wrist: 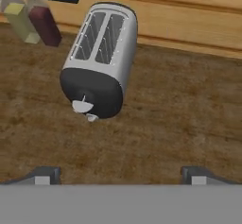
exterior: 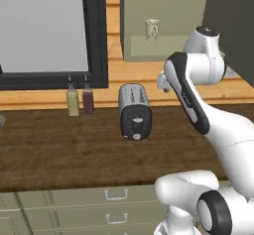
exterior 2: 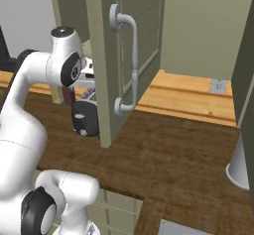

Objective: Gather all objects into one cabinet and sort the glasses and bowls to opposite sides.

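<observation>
A cream mottled mug [exterior: 152,29] stands upright on the flat shelf of the sage wall cabinet [exterior: 163,45]. The cabinet's tall door [exterior 2: 106,80] hangs open towards me, its curved pale-grey handle [exterior 2: 132,55] facing right. My gripper [wrist: 120,176] is open with nothing between its fingertips [wrist: 43,175]. It hangs above the wooden counter [wrist: 179,109], just in front of a toaster, well below the shelf. The bowls and the other glasses are out of view.
A silver and black toaster [exterior: 134,111] sits mid-counter. A yellow bottle [exterior: 73,100] and a dark red bottle [exterior: 88,99] stand below the dark-framed window [exterior: 94,35]. Drawer fronts [exterior: 99,199] run under the counter edge. A white rounded object [exterior 2: 241,164] stands at the far right.
</observation>
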Controlling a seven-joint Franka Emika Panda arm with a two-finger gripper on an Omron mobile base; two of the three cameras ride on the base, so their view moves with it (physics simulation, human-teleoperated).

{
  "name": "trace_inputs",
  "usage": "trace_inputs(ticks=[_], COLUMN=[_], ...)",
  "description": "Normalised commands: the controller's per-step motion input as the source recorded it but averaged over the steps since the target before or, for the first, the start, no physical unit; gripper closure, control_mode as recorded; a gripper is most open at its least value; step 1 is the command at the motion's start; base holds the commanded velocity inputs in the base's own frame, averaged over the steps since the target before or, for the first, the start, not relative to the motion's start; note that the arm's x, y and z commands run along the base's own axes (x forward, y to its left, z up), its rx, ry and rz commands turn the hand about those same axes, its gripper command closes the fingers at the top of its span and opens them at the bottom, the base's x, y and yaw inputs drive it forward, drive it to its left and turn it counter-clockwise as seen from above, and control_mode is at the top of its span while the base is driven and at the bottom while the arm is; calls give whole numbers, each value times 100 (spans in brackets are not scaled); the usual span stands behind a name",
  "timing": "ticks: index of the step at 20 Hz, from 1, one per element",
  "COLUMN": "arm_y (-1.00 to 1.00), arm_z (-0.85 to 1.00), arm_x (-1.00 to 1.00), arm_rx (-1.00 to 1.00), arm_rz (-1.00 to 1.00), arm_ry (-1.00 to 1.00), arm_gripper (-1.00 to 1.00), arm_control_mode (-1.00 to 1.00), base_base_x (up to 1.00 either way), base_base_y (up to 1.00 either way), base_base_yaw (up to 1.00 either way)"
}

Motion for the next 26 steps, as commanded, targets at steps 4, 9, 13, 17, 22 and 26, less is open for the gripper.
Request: trace_inputs(ticks=[4,9,13,17,22,26], arm_y=[0,0,0,2,2,0], arm_z=[68,56,52,40,0,0], arm_x=[32,80,100,58,16,31], arm_rx=[0,4,6,3,0,0], arm_rz=[12,14,10,2,-6,-15], arm_ry=[-84,-64,-52,-29,6,12], arm_gripper=[-100,-100,-100,-100,-100,-100], arm_control_mode=[-100,-100,-100,-100,-100,-100], base_base_x=[0,0,0,0,0,0], base_base_y=[0,0,0,0,0,0], base_base_yaw=[0,0,0,0,0,0])
